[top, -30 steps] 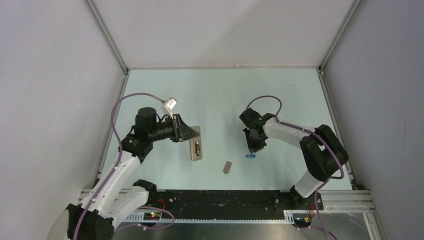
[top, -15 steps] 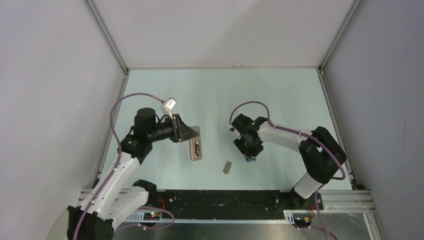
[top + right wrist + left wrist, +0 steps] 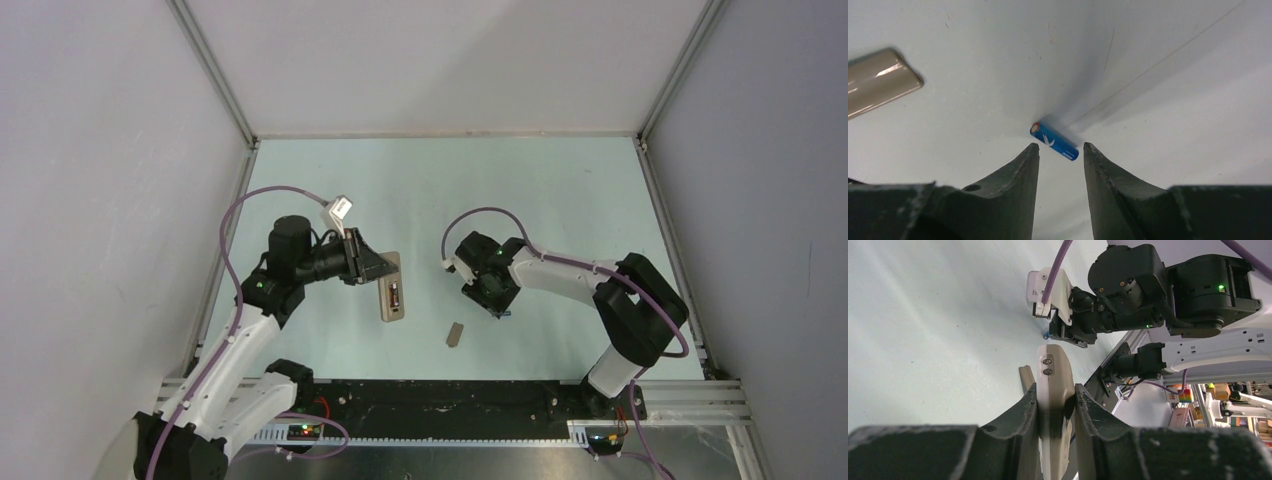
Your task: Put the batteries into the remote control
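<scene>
Change since a second ago: my right wrist has swung left toward the middle of the worktop (image 3: 450, 190) and turned, and its purple cable loop has travelled with it. My right fingers (image 3: 1023, 170) stand wider apart than they did. The blue battery (image 3: 1054, 142) has not moved; it lies on the worktop where it lay before. My left arm, the remote control (image 3: 392, 288) and the small beige-grey cover piece (image 3: 455, 334) are all unchanged in place.

Right arm: it reaches from its base at the near right, forearm running left and slightly away, wrist bent down over the battery. The fingers are open and hold nothing. The battery lies flat just beyond their tips, angled across the gap and touching neither finger.

Left arm: upper links rise from the near left, forearm level, wrist pointing right. My left fingers (image 3: 1025, 415) are clamped on the front and back faces of the remote control, which projects forward from them with its beige-grey back uppermost in the top view. The cover piece lies on the worktop between the remote and the battery, apart from both.
</scene>
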